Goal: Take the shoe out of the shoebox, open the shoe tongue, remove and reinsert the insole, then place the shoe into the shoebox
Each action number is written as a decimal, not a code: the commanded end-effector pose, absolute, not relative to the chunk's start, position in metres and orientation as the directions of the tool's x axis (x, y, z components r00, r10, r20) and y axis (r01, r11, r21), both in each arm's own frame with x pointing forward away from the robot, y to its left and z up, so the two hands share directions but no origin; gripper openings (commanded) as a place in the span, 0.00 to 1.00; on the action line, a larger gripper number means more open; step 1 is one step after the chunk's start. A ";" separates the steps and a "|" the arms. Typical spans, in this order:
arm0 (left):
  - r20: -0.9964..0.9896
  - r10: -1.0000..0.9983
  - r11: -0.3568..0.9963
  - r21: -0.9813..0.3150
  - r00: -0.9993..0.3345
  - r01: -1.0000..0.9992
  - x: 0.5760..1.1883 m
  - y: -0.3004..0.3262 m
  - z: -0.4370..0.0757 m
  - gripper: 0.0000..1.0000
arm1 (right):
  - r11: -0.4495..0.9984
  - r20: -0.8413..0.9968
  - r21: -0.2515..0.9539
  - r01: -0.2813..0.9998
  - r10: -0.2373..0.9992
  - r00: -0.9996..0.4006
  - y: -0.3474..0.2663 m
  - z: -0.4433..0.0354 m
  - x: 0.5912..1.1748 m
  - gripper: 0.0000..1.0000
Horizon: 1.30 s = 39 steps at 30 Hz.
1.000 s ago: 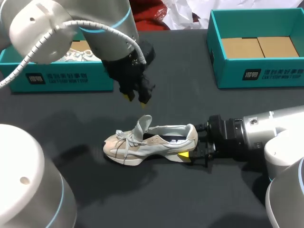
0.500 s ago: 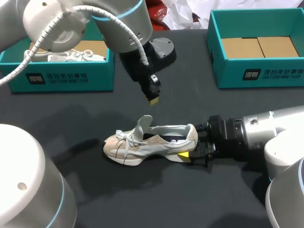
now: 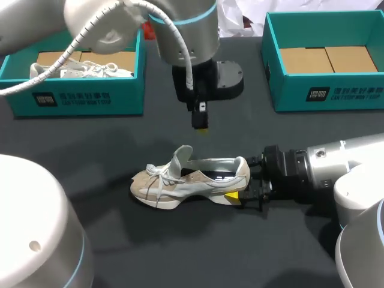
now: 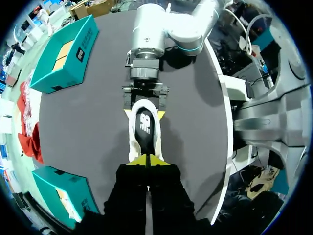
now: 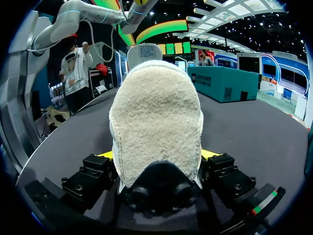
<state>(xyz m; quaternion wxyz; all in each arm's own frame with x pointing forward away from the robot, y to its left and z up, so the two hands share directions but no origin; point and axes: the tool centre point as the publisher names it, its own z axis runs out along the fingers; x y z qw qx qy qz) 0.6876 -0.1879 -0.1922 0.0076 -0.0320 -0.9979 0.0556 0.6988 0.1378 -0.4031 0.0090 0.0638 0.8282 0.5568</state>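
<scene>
A beige and white shoe [image 3: 180,180] lies on its sole on the dark table, toe to the left, its tongue [image 3: 179,159] standing up. A dark insole [image 4: 145,128] shows inside it. My right gripper [image 3: 243,179] grips the heel from both sides, and that heel [image 5: 156,122] fills the space between its yellow tips [image 5: 104,155]. My left gripper [image 3: 200,125] hangs above and behind the shoe's opening, shut and empty. In the left wrist view its closed tips [image 4: 145,160] point down over the shoe [image 4: 143,142].
A teal shoebox [image 3: 90,96] at the back left holds a second white shoe [image 3: 84,70]. Another teal shoebox [image 3: 327,96] at the back right has cardboard inserts in it. Bare dark table lies in front of the shoe.
My left gripper has shut and swung to the right, from above the tongue to a spot behind the shoe's opening. The shoe and the right arm have not moved.
</scene>
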 end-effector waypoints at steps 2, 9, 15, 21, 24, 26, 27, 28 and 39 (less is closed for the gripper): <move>-0.047 0.137 0.985 -0.098 -0.989 0.141 0.670 -0.199 -0.209 0.00 | 0.374 0.055 0.922 0.096 0.118 -0.991 0.138 -0.403 0.698 0.00; -0.074 0.146 0.983 -0.099 -0.986 0.153 0.668 -0.202 -0.219 0.00 | 0.374 0.055 0.922 0.096 0.118 -0.991 0.138 -0.403 0.698 0.00; -0.074 0.146 0.983 -0.099 -0.986 0.153 0.668 -0.202 -0.219 0.00 | 0.374 0.055 0.922 0.096 0.118 -0.991 0.138 -0.403 0.698 0.00; -0.109 0.209 0.968 -0.119 -0.972 0.221 0.665 -0.208 -0.249 0.00 | 0.374 0.055 0.922 0.096 0.118 -0.991 0.138 -0.403 0.698 0.00; -0.122 0.246 0.956 -0.133 -0.962 0.261 0.665 -0.212 -0.266 0.00 | 0.374 0.055 0.922 0.096 0.118 -0.991 0.138 -0.403 0.698 0.00; -0.154 0.264 0.950 -0.127 -0.952 0.284 0.666 -0.214 -0.280 0.00 | 0.374 0.055 0.922 0.096 0.118 -0.991 0.138 -0.403 0.698 0.00; -0.154 0.264 0.950 -0.127 -0.952 0.284 0.666 -0.214 -0.280 0.00 | 0.374 0.055 0.922 0.096 0.118 -0.991 0.138 -0.403 0.698 0.00; -0.154 0.264 0.950 -0.127 -0.952 0.284 0.666 -0.214 -0.280 0.00 | 0.374 0.055 0.922 0.096 0.118 -0.991 0.138 -0.403 0.698 0.00; -0.145 0.268 0.950 -0.126 -0.953 0.286 0.667 -0.216 -0.284 0.00 | 0.374 0.055 0.922 0.096 0.118 -0.991 0.138 -0.403 0.698 0.00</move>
